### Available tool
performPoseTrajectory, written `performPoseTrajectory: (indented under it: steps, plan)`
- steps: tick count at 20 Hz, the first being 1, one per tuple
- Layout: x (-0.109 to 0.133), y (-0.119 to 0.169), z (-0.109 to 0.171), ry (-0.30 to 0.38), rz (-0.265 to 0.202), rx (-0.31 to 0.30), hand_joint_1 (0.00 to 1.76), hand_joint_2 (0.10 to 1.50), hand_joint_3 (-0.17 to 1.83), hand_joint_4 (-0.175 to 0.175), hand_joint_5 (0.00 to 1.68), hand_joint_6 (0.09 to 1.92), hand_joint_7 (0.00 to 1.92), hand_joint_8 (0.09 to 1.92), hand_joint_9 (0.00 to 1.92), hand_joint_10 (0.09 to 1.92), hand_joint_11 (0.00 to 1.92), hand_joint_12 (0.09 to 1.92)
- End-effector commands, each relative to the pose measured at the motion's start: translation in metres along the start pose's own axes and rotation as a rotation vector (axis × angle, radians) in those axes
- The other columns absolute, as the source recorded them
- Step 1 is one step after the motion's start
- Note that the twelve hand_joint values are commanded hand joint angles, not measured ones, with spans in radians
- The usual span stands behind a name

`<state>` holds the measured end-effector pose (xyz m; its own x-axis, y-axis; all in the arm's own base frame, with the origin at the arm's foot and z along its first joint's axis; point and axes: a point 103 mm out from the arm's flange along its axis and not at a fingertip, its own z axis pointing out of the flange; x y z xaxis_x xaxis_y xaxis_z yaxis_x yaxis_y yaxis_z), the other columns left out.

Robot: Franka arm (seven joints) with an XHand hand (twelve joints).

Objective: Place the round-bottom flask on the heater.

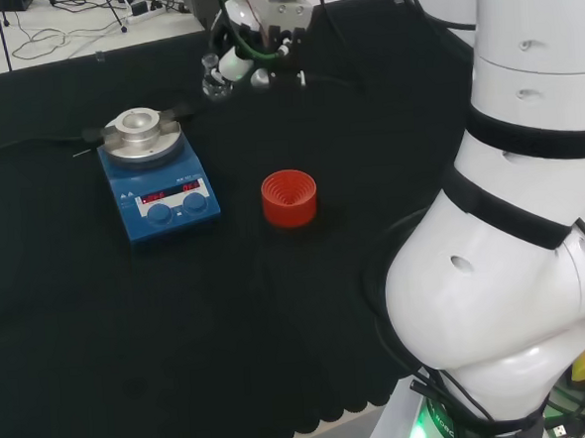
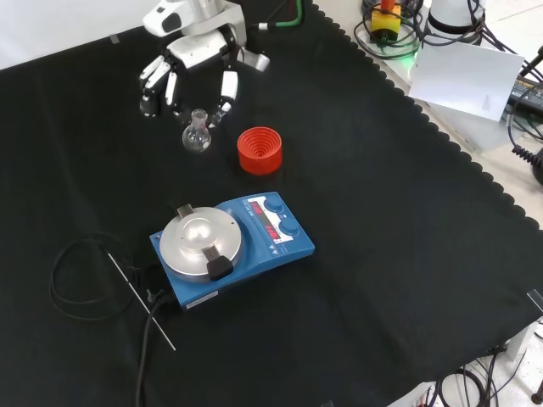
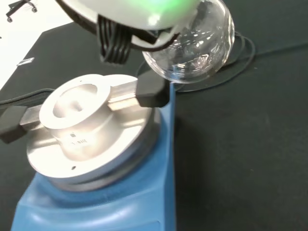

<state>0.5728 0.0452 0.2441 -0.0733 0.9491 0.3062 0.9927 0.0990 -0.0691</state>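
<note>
Going left to right across the front view, a black cable (image 2: 81, 280) loops on the cloth at about eight o'clock. Next comes the hand (image 2: 191, 59) up at eleven o'clock, its fingers (image 2: 227, 89) curled down and pinching the neck of the round-bottom flask (image 2: 197, 136), which hangs just below them, upright. The blue heater (image 2: 233, 246) sits near the middle, at about six o'clock from the flask and well apart from it. Its round metal top (image 2: 199, 242) is bare. The red ribbed stand (image 2: 259, 149) sits just right of the flask, with nothing on it.
</note>
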Motion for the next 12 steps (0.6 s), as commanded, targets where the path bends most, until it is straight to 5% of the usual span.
performPoseTrajectory:
  steps: [1,12]
  plan:
    - [0.037,0.029,0.021,0.002,-0.044,0.060,1.13,0.66,0.85,-0.049,1.10,1.07,0.30,0.68,0.51,0.64,0.26,1.37]
    - [0.078,0.059,0.036,-0.005,-0.115,0.108,1.13,0.65,0.85,-0.054,1.10,1.07,0.30,0.68,0.52,0.64,0.26,1.37]
